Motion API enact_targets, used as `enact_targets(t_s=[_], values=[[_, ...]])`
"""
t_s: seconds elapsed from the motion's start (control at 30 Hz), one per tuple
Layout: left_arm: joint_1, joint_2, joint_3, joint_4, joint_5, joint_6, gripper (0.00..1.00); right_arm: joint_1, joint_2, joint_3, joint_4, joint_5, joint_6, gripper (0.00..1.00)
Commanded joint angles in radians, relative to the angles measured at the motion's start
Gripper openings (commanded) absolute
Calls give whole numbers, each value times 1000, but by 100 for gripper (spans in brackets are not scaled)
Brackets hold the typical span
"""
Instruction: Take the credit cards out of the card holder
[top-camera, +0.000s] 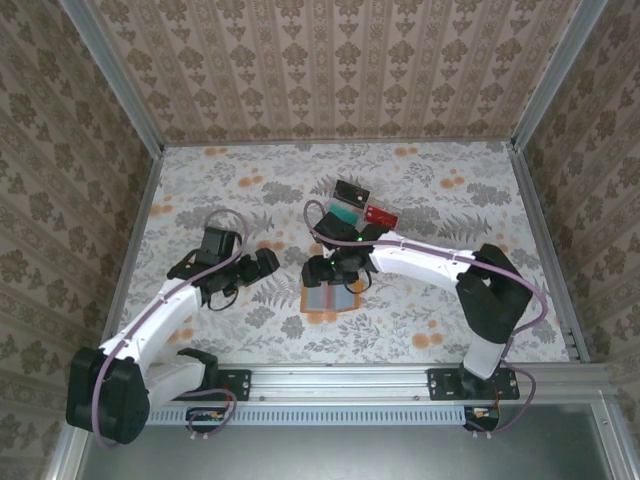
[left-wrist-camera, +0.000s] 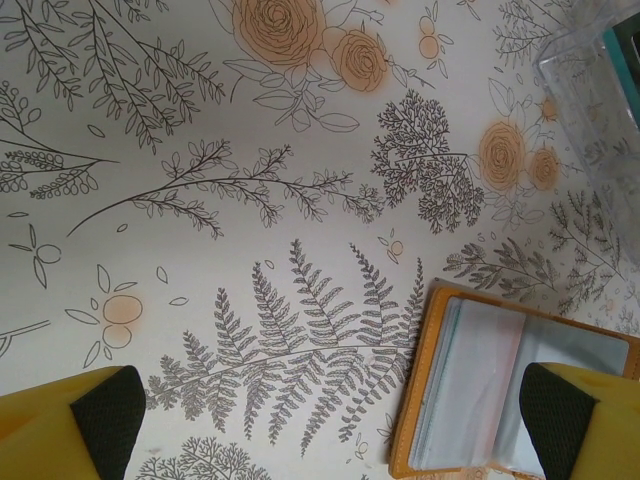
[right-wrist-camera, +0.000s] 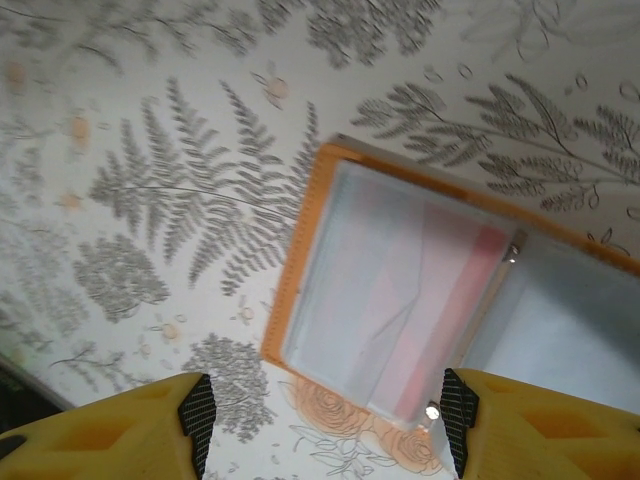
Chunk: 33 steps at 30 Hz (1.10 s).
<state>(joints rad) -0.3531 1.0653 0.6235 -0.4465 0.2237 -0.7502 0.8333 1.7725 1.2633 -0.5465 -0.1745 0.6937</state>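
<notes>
Card holder (top-camera: 330, 301) open on floral tbl cloth (top-camera: 190, 180), wallpapered walls (top-camera: 330, 60) around.

The top external cam sits high behind the two arm bases and looks down and forward over the whole counter (top-camera: 420, 200), far enough back that both arms fit in. The left wrist cam hangs close over the counter facing pretty much straight down, with the left gripper (left-wrist-camera: 335, 420) poking in at its bottom corners. The right wrist cam does the same from even closer, with the right gripper (right-wrist-camera: 328, 415) along its bottom edge. All three overlap on the orange card holder (top-camera: 330, 297) mid-counter: tiny from the top, cut off at lower right in the left wrist view, big in the right wrist one.
</notes>
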Motion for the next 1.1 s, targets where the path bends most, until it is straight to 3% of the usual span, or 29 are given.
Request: enact_targets(t_s=[0.0,0.17,0.37,0.6,0.9,1.07], values=[[11,-16,3,-16,8,33,100,0,29,42,-91,61,53,65],[11,6,38,-14,39,48,100,-1,44,51,-156,166,42,66],[3,51,59,15,89,64,100,-15,78,59,-174,207,24,65],[-19,120,86,34,137,61,97,-17,137,79,-153,152,0,63],[-72,179,99,108,188,8,79,-17,204,79,-174,194,-11,63],[-97,227,99,174,230,-34,62,-16,225,65,-179,228,-26,58]])
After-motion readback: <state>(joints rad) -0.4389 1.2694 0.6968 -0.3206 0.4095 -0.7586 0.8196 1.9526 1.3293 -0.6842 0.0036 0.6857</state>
